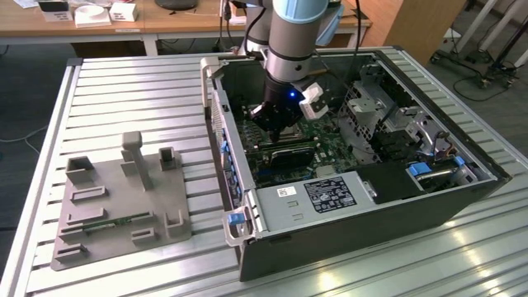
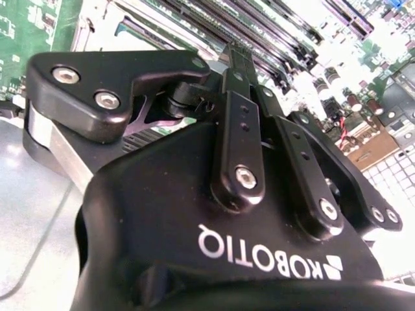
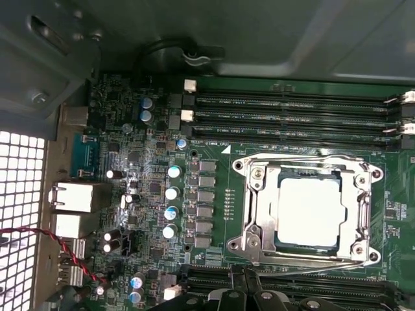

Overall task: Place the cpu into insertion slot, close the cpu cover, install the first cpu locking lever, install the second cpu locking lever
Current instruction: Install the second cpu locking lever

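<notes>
Claw (image 1: 279,127), fingers seemingly drawn together and empty, hangs low inside the open black computer case (image 1: 462,204). Dull silver square cpu (image 3: 309,212) sits in its socket, thin silvery frame cover (image 3: 259,214) down; the levers probably come next, needing a precise hooking push.

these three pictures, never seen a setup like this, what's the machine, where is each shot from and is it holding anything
The machine is a robot arm reaching down into an open computer case on a slatted metal table. The exterior view looks on from off the arm; both wrist views ride on the arm. The second wrist view looks along the black gripper. The first wrist view looks onto the green motherboard, where the cpu lies in its socket with the cpu cover framing it. A grey parts fixture sits beside the case. Nothing visibly held.
</notes>
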Controlling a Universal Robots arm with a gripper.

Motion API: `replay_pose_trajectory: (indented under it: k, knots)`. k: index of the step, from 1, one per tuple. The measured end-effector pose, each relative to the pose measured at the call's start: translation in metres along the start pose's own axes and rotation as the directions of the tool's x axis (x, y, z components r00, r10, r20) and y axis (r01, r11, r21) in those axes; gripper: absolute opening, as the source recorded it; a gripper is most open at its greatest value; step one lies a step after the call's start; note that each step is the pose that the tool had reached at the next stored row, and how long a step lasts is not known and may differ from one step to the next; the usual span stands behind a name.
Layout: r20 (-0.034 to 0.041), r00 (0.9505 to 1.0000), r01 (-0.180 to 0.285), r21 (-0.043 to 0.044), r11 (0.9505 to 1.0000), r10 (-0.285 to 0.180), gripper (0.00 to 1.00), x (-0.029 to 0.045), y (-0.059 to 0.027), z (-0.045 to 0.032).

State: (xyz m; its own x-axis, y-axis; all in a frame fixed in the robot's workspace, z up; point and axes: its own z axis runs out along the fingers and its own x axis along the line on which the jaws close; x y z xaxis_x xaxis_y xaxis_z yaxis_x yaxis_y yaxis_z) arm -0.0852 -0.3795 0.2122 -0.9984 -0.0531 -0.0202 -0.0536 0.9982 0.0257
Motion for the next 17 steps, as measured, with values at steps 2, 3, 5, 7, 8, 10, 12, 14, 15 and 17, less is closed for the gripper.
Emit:
replay_pose_trajectory:
  k: [2, 3, 5, 7, 8, 10, 12, 14, 15, 17]
  knots:
    - [0.0001, 1.0000, 0.000, -0.0002, 1.0000, 0.000, 0.10, 0.0002, 0.0000, 0.0005]
    - [0.0001, 1.0000, 0.000, -0.0003, 1.0000, 0.000, 0.10, 0.0003, 0.0000, 0.0009]
    - [0.0000, 1.0000, 0.000, -0.0005, 1.0000, 0.000, 0.10, 0.0004, 0.0000, 0.0015]
    - [0.0001, 1.0000, 0.000, -0.0012, 1.0000, 0.000, 0.10, 0.0004, 0.0000, 0.0026]
    - [0.0002, 1.0000, 0.000, -0.0022, 1.0000, 0.000, 0.10, 0.0004, 0.0000, 0.0033]
    - [0.0002, 1.0000, 0.000, -0.0058, 1.0000, 0.000, 0.10, 0.0005, -0.0001, 0.0045]
    - [0.0006, 1.0000, 0.000, -0.0118, 0.9999, 0.000, 0.10, 0.0005, -0.0001, 0.0057]
    - [0.0010, 1.0000, 0.000, -0.0201, 0.9998, 0.000, 0.10, 0.0004, -0.0001, 0.0059]
    - [0.0012, 1.0000, 0.000, -0.0239, 0.9997, 0.000, 0.10, 0.0004, -0.0001, 0.0059]
    - [0.0016, 1.0000, -0.001, -0.0289, 0.9996, 0.001, 0.10, 0.0005, -0.0001, 0.0060]
